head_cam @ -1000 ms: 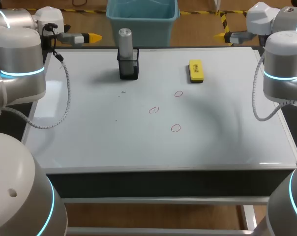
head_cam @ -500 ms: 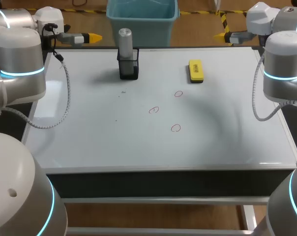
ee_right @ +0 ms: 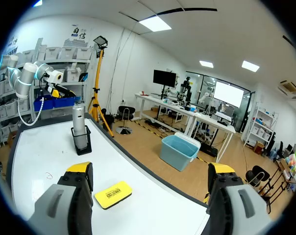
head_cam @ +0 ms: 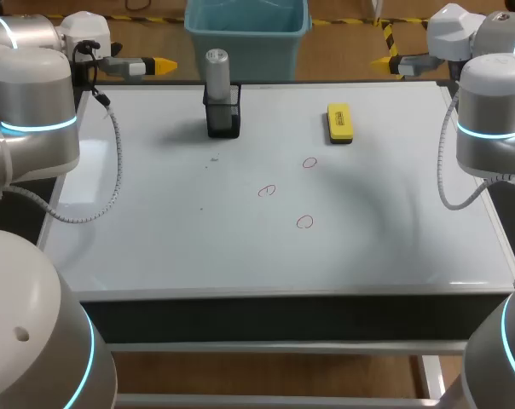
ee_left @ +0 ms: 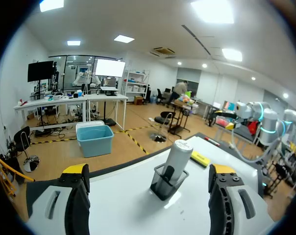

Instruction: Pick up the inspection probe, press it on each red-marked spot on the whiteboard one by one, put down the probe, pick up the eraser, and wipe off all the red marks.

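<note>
The whiteboard (head_cam: 155, 239) is plain white, with three small marks (head_cam: 304, 221) outlined in red. The probe (head_cam: 216, 66) is silver-grey and its holder (head_cam: 222, 121) is black. The eraser (head_cam: 339, 121) is bright yellow with a black underside and dark print on top. The left gripper (head_cam: 162, 64) and right gripper (head_cam: 384, 62) are grey with yellow tips. The left arm (head_cam: 31, 94) and right arm (head_cam: 494, 111) are pale grey-white, each ringed by glowing cyan bands.

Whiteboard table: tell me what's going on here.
Nothing is being handled yet. Both arms sit at the far corners of the whiteboard, the left gripper and right gripper open and empty. The inspection probe stands upright in its black holder, the eraser lies flat nearby, and three red marks are unwiped.
</note>
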Action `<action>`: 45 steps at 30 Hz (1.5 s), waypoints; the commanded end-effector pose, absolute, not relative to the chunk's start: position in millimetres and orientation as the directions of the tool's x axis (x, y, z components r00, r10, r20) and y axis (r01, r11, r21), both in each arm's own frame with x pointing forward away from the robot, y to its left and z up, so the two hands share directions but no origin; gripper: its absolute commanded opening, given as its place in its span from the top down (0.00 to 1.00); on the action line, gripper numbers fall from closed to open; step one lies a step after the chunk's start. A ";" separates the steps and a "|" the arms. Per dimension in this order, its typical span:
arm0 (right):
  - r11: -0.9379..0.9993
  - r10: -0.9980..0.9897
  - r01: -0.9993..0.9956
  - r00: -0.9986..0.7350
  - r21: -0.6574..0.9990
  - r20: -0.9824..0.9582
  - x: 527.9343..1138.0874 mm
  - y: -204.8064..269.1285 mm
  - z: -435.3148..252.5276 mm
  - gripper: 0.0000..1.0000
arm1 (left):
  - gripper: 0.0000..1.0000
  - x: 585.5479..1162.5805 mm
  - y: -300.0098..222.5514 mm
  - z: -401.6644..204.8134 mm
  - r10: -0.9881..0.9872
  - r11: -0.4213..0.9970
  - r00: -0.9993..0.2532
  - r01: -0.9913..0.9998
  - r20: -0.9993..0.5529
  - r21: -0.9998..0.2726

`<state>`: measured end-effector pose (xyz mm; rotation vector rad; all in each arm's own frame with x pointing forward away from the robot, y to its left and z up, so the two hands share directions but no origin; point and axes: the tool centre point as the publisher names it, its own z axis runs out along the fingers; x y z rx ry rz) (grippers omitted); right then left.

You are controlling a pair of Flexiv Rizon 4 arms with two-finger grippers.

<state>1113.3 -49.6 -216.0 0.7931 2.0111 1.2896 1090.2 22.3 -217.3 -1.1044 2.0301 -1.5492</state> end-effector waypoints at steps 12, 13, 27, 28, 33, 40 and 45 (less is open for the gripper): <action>0.346 0.755 0.158 -0.632 0.925 -0.174 1113.5 -49.6 -215.9 0.00 | 0.00 1098.9 11.9 -211.0 -0.673 0.172 -0.728 -0.325 0.130 -0.930; 0.346 0.755 0.158 -0.632 0.925 -0.174 1113.5 -49.6 -215.9 0.00 | 0.00 1099.2 10.6 -209.2 -0.653 0.176 -0.747 -0.306 0.121 -0.936; 0.346 0.755 0.158 -0.632 0.925 -0.174 1113.5 -49.6 -215.9 0.00 | 0.00 1092.2 -9.1 -201.0 -0.343 0.161 -0.939 -0.088 0.028 -0.983; 0.346 0.755 0.158 -0.632 0.925 -0.174 1113.5 -49.6 -215.9 0.00 | 0.00 1092.6 -11.9 -202.2 -0.333 0.157 -0.943 -0.083 0.027 -0.984; 0.346 0.755 0.158 -0.632 0.925 -0.174 1113.5 -49.6 -215.9 0.00 | 0.00 1094.8 -26.0 -208.2 -0.258 0.120 -0.966 -0.041 0.009 -0.992; 0.346 0.755 0.158 -0.632 0.925 -0.174 1113.5 -49.6 -215.9 0.00 | 0.00 1098.6 -47.9 -209.2 -0.163 0.096 -0.986 0.005 -0.021 -0.995; 0.346 0.755 0.158 -0.632 0.925 -0.174 1113.5 -49.6 -215.9 0.00 | 0.00 1092.9 -62.6 -214.5 -0.136 0.084 -0.991 -0.003 -0.009 -0.996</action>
